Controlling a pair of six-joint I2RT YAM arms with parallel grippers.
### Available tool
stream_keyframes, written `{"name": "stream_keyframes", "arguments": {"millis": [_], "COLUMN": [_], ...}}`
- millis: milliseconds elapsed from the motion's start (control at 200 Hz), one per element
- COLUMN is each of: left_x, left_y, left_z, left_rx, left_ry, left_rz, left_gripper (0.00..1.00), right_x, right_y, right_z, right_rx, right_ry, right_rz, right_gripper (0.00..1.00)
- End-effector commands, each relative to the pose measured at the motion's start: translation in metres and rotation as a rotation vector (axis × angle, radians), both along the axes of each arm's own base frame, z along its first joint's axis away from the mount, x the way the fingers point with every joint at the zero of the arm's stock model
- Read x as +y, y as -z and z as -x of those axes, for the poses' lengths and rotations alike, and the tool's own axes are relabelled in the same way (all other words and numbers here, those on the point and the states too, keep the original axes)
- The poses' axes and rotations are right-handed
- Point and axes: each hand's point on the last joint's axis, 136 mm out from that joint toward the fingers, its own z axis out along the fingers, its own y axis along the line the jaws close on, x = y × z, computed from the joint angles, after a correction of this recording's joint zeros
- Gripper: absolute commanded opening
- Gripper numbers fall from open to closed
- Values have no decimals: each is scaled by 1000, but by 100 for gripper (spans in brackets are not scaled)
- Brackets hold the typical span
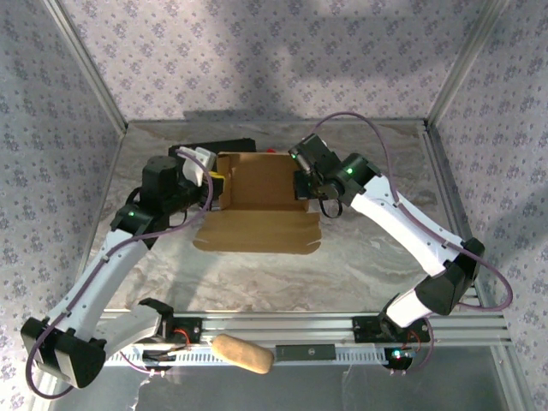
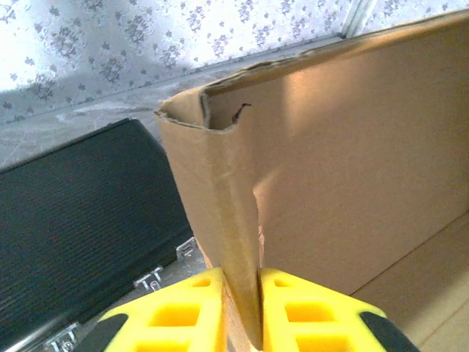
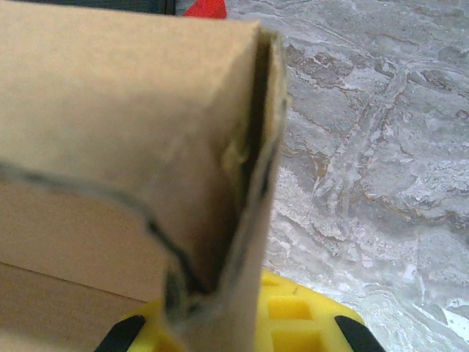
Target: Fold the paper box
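Brown cardboard is sitting between both of my tools: the paper box (image 1: pixel 261 201) is lying in the middle of the table (image 1: pixel 368 257), half formed, with its side walls standing and its long front flap (image 1: pixel 257 233) lying flat toward my bases.

My left gripper (image 2: pixel 242 293) is pinching the box's left wall. In the left wrist view the doubled-over cardboard is running down between the yellow fingers (image 2: pixel 183 315), which are pressing on it from both sides. My right gripper (image 3: pixel 220 319) is doing the same on the opposite wall, clamping a folded edge whose layers are gaping slightly at the top. From above, the two grippers are bracketing the box at its far corners.

I am judging this to be the step of doubling the side walls over and setting them, with the front still unfolded. The next move is calling for firm pressure so both creases are holding, then a release without dragging the walls outward, and a lift of the front flap.

The black case (image 2: pixel 80 213) is lying just behind the left wall, near enough to catch my left tool. A tan bread-like lump (image 1: pixel 244 354) is resting on the near rail, well apart.

I am finding no brand, label or writing anywhere; the cardboard is plain.
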Motion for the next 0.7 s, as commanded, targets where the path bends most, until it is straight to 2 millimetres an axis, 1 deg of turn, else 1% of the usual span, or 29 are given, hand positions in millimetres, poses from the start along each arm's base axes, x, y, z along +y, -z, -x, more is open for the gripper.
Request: {"name": "stream_keyframes", "arguments": {"millis": [0,80,200,255,310,355,510,580,615,695], "left_x": [-17,-20,-24,-26,-27,-27,-28,-29,-29,-28], "left_y": [-5,-5,-2,1,3,4,8,10,11,13], "left_z": [6,8,8,7,5,4,2,1,0,0], "left_rx": [-31,-44,-47,-42,-39,-38,-36,-28,-26,-28], "left_ry": [60,55,56,60,59,57,53,57,54,51], "left_rz": [19,12,1,-4,-6,-6,-2,-6,-9,-13], "left_gripper": [10,5,6,9,17,20,21,27,33,34], "right_x": [24,23,25,27,27,27,26,26,25,25], "right_y": [-19,-20,-21,-22,-23,-24,-28,-30,-30,-32], "right_z": [4,5,6,8,8,9,12,13,13,13], "right_rx": [-34,-42,-45,-46,-48,-46,-43,-45,-45,-49], "right_ry": [-49,-39,-38,-43,-44,-46,-50,-50,-51,-49], "right_rz": [-82,-69,-72,-76,-81,-84,-103,-109,-111,-113], "right_gripper": [0,0,0,0,0,0,0,0,0,0]}}
